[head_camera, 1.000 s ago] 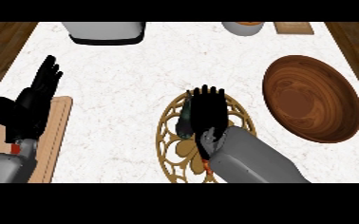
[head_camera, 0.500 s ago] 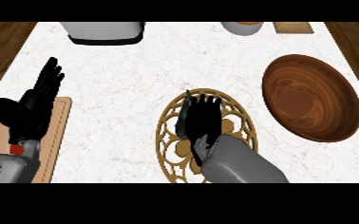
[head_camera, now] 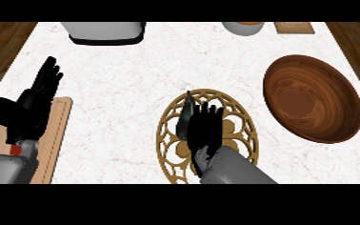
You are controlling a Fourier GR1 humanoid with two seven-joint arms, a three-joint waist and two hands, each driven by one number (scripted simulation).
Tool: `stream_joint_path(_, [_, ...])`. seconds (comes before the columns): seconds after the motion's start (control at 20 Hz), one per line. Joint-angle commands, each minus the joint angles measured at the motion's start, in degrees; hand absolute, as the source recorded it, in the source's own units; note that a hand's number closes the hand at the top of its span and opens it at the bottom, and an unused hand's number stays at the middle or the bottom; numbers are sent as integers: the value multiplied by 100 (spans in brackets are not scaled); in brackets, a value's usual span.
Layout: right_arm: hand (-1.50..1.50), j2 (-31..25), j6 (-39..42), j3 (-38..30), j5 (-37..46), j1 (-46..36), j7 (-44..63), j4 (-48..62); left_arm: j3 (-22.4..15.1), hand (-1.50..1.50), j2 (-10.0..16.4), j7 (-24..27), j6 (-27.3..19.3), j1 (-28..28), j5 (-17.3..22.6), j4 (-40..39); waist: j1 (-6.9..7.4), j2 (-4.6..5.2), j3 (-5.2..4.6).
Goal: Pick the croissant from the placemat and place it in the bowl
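A round woven gold placemat [head_camera: 239,124] lies on the white counter, near the front. On its left half a dark, pointed croissant [head_camera: 185,115] sticks out from under the thumb side of my right hand [head_camera: 206,128]. That hand is low over the mat, fingers extended and pointing away from me, touching the croissant without closing round it. A brown wooden bowl [head_camera: 309,97] stands to the right of the mat, with nothing in it. My left hand [head_camera: 34,105] rests open at the left edge, fingers up.
A wooden board [head_camera: 55,138] lies under my left forearm. At the back stand a grey appliance [head_camera: 105,32], a small cup [head_camera: 244,27] and a little wooden board [head_camera: 294,27]. Dark wood borders the counter on both sides.
My right hand has drawn back toward me and a little to the left, still over the placemat, with the croissant showing beside its thumb. The left hand has barely moved.
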State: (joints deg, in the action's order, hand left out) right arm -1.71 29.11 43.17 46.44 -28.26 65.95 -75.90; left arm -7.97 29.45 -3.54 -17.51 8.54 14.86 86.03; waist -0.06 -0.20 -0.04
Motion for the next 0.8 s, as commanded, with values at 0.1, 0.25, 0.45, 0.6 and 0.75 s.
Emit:
stream_joint_path(0.1, [-150,160,17,-199,466,38,522,505,210,0,26,-34,273,192,10,-234,6,24,2])
stream_joint_path(0.25, [-150,164,-122,-175,567,423,563,491,137,0,-93,-95,62,-49,-135,153,37,11,4])
stream_joint_path(0.45, [150,167,29,-356,65,-257,182,874,157,0,-346,112,117,365,-373,-475,50,36,2])
stream_joint_path(0.6, [150,166,-26,-771,422,-142,-384,966,382,0,-224,-66,362,-14,-214,19,44,20,4])
stream_joint_path(0.75, [150,166,-486,-191,206,85,-149,971,256,0,-292,-99,356,-239,-333,260,93,19,5])
